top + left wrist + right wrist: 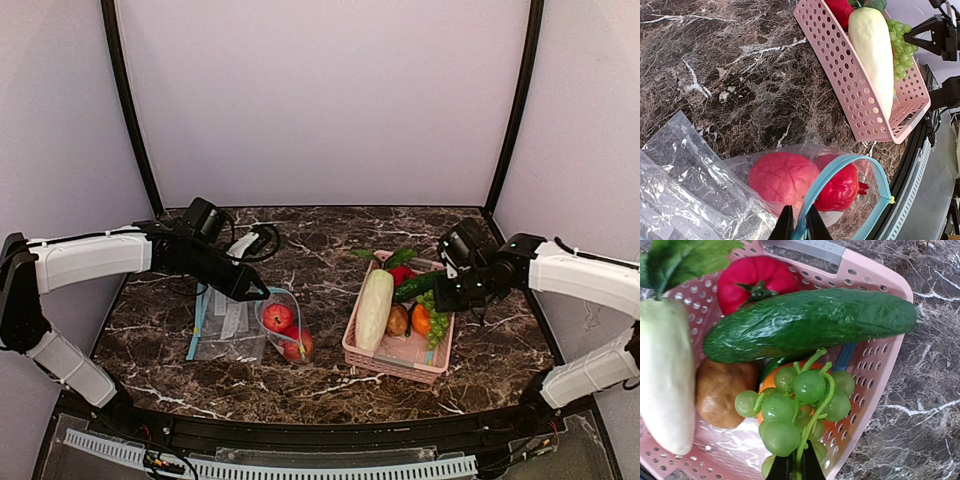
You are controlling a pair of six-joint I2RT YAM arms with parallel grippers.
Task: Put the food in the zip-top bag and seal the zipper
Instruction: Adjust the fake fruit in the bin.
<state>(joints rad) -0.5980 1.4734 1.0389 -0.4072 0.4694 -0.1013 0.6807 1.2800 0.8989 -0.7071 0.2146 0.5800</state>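
Observation:
Two round red-pink fruits (782,177) (842,187) lie inside the clear zip-top bag (740,170), whose mouth stands open. My left gripper (800,225) is shut on the light blue zipper (840,170) at the mouth's far left side and holds that edge up. In the top view the bag (285,330) lies left of the basket, under my left gripper (262,292). The dark green cucumber (810,322) lies across the pink basket (880,365). My right gripper (796,467) is shut on the stem of a bunch of green grapes (795,410) just below the cucumber.
The pink basket (395,365) also holds a long white radish (375,308), a red tomato-like fruit (755,282), a brown potato (725,390) and an orange fruit under the grapes. More flat clear bags (220,325) lie left of the open one. A black cable lies coiled behind the left arm.

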